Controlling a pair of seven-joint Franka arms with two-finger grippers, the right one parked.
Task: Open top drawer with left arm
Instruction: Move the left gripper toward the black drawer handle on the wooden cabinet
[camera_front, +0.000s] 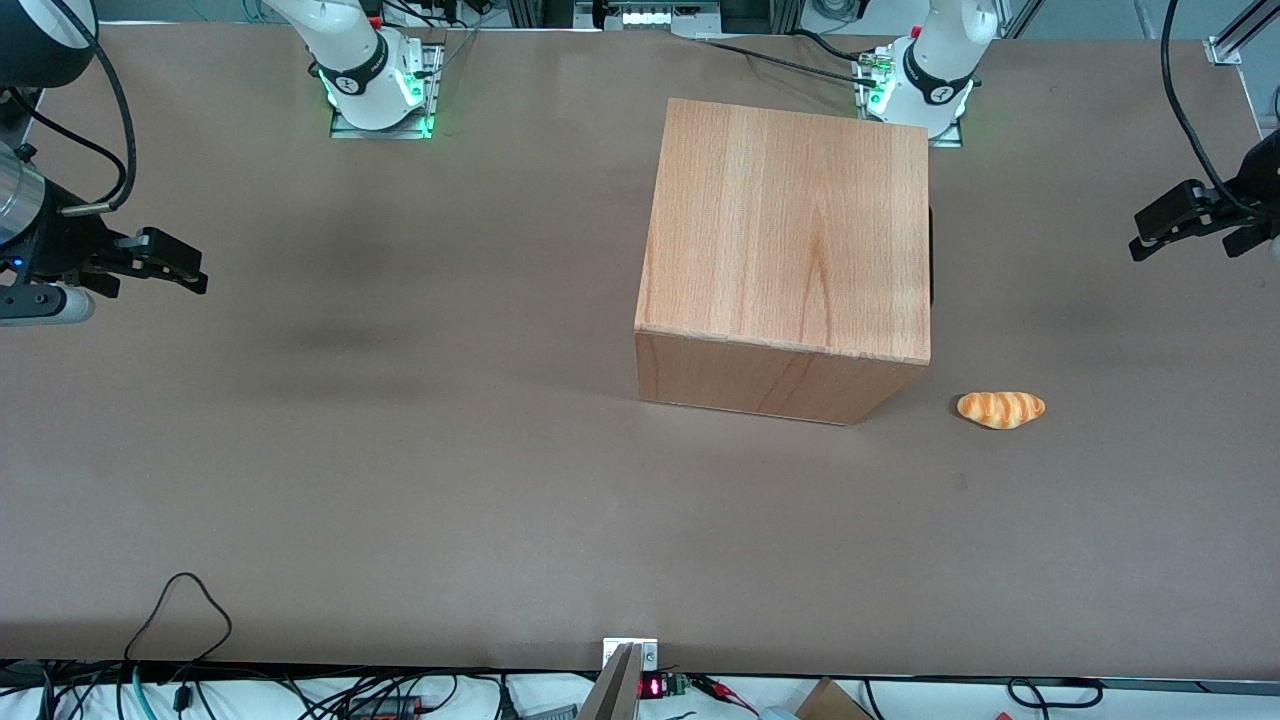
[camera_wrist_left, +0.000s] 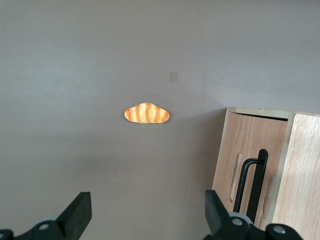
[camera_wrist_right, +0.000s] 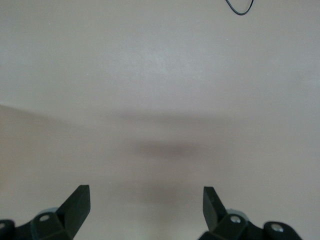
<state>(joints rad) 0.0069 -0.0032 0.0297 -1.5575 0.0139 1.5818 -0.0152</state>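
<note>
Front view shows the wooden cabinet (camera_front: 785, 250) standing on the brown table (camera_front: 400, 480), its drawer side turned toward the working arm's end; the left arm's gripper (camera_front: 1150, 240) hangs above the table at that end, well apart from the cabinet, its jaws spread wide with nothing between them; a small bread roll (camera_front: 1001, 409) lies on the table near the cabinet's corner, nearer the front camera than the gripper; left wrist view shows the fingers (camera_wrist_left: 77, 215) parted over bare table, the roll (camera_wrist_left: 146, 113) ahead, and the cabinet front (camera_wrist_left: 250, 160) with a black handle (camera_wrist_left: 252, 182); the top drawer (camera_wrist_left: 260, 114) looks shut.
</note>
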